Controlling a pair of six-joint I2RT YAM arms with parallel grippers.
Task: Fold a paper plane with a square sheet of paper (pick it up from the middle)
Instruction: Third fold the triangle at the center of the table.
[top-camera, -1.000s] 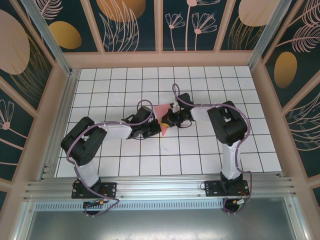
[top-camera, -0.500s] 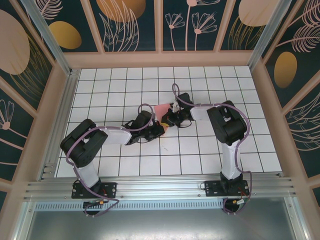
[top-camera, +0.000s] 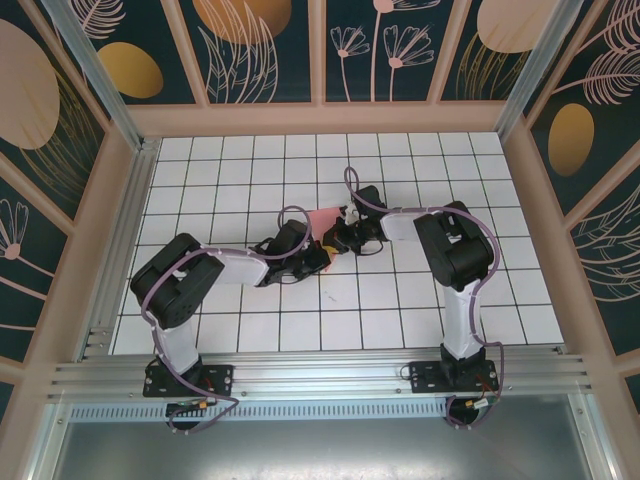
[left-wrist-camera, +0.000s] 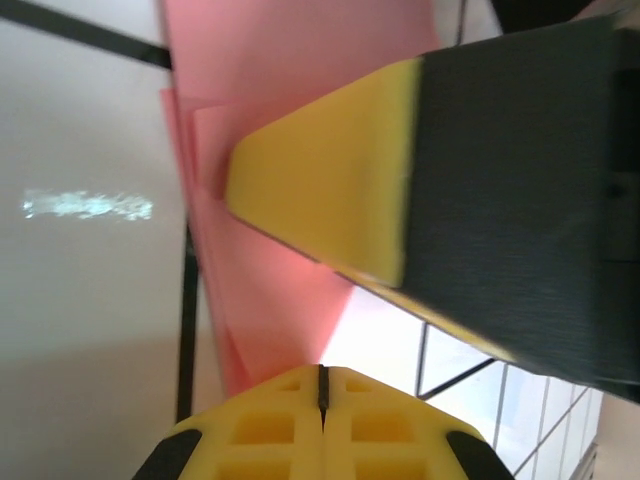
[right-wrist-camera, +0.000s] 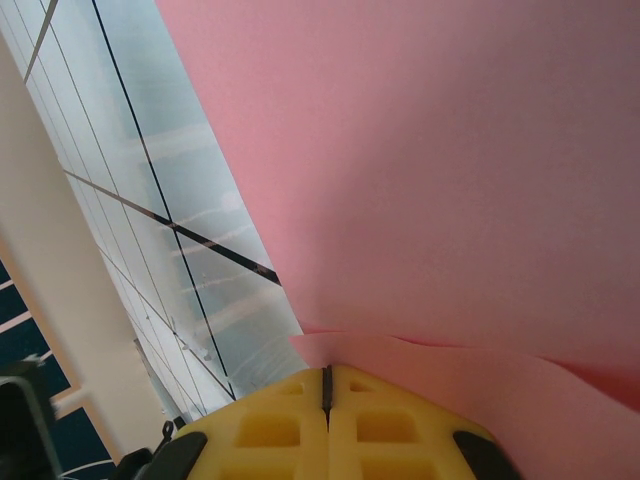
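Mid-fold: square sheet of paper (right-wrist-camera: 450, 180) creased, layered, right at both jaws. Left gripper (left-wrist-camera: 322, 385) and right gripper (right-wrist-camera: 326, 375) clenched, apparently pinching it. Dart shape already showing; several folds done.

The top camera hangs above and behind the arm bases, looking steeply down over the whole tiled table (top-camera: 200, 170); each wrist camera sits right behind the left gripper (left-wrist-camera: 322, 375) or right gripper (right-wrist-camera: 326, 372), facing forward, very close; all three share the pink paper (top-camera: 322, 217) (left-wrist-camera: 290, 60) (right-wrist-camera: 450, 150).

Pink paper (right-wrist-camera: 450, 150) (folded, layered edges)
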